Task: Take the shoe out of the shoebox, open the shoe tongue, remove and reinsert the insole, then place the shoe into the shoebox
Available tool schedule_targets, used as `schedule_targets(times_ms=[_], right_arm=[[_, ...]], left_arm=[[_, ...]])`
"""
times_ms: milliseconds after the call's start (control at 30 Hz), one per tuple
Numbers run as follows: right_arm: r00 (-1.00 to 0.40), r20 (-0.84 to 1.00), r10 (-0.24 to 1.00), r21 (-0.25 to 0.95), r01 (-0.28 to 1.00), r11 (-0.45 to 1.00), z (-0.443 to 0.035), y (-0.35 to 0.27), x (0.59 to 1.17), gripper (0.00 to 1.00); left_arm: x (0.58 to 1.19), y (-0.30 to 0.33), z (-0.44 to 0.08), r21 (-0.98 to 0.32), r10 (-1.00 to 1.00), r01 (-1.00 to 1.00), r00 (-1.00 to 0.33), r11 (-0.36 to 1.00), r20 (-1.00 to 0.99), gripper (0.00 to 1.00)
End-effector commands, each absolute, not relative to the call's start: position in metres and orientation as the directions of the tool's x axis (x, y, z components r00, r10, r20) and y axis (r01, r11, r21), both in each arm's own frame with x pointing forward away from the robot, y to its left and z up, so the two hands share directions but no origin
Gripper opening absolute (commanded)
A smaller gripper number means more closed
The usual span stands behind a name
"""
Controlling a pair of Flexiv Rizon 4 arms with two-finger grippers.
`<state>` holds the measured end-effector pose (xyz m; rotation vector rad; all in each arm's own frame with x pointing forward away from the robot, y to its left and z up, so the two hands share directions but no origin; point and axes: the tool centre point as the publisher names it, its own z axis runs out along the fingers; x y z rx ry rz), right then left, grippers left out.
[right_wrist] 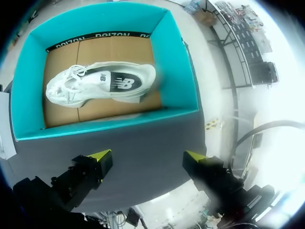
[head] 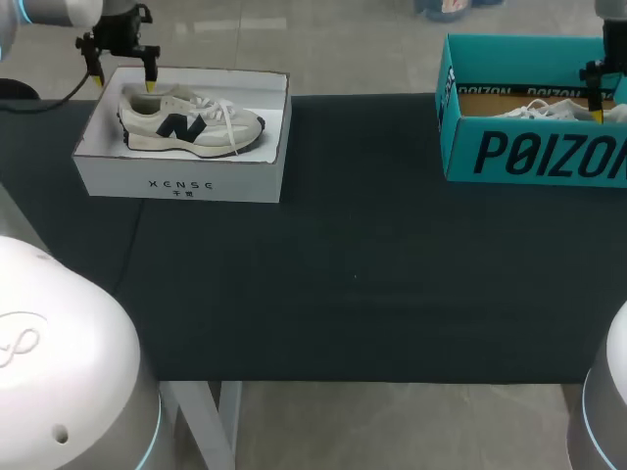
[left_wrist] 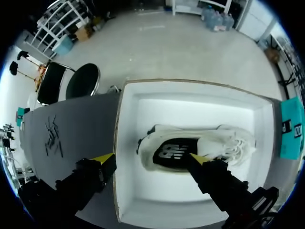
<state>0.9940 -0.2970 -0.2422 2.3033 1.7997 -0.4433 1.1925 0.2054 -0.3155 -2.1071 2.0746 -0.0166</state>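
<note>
Right, status left to right. Left tool [head: 124, 83] hangs over the heel end of the white box [head: 181, 184], fingers spread wide, pinching nothing. Shoe [left_wrist: 171, 143] stands inside that box on its sole, opening up, side logo toward us. Long axis runs along the box's length, heel under our left tool, toe toward the teal box [head: 534, 157]. In the wrist view one tip is over the box's end wall, the other over the shoe's midfoot. We can't tell if it touches.

Handling, our guess: light, with a soft upper that will cave under a squeeze, stiffer at the sole and heel cup. Laces [left_wrist: 233, 143] look loose and may snag. We'd take it at the heel collar or across the midfoot, one finger on each side, not by the tongue.

Dark counter [head: 343, 274] runs between the boxes.

Teal box holds a second shoe [right_wrist: 95, 83], also on its sole. Its long axis runs along the box with the toe toward the white box, so the two toes face each other. Right tool [right_wrist: 147, 156] is spread too, holding nothing. In its wrist view the tips frame counter just short of the box's near wall. Neither shoe is lifted, so we judge step one not yet done.
</note>
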Motion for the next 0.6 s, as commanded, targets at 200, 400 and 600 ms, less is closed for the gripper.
schedule_targets(times_ms=[200,400,600], right_arm=[[0.184,-0.399,0.898,-0.048,0.974,-0.22,-0.228,-0.299,0.996,1.0],[0.165,-0.425,0.89,-0.05,0.978,-0.205,-0.221,-0.292,1.001,1.0],[0.178,-0.428,0.886,-0.044,0.975,-0.217,-0.217,-0.288,1.003,1.0]], left_arm=[[1.189,0.221,-0.33,-0.145,-0.995,-0.988,0.063,-0.05,-0.084,1.0],[1.193,0.223,-0.339,-0.153,-0.995,-0.987,0.055,-0.041,-0.086,1.0],[1.194,0.218,-0.345,-0.134,-0.997,-0.991,0.04,-0.03,-0.073,1.0]])
